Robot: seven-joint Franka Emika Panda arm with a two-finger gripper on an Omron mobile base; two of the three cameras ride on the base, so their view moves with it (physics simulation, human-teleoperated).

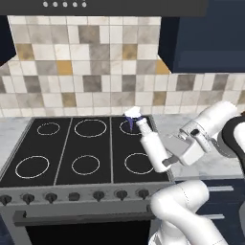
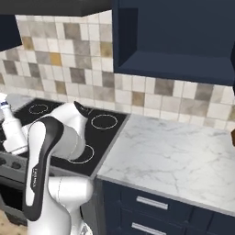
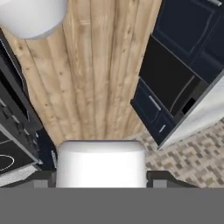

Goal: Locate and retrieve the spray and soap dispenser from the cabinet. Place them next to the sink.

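Above the stovetop (image 1: pixel 86 148), unlabelled white spray (image 1: pixel 152 147) tilted, fingers (image 3: pixel 43 178) clamped around its base.

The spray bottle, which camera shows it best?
The left base view: the whole spray shows, nozzle to base, held tilted over the stovetop. The right base view catches it at the left edge. The hand view shows its white base between the fingers.
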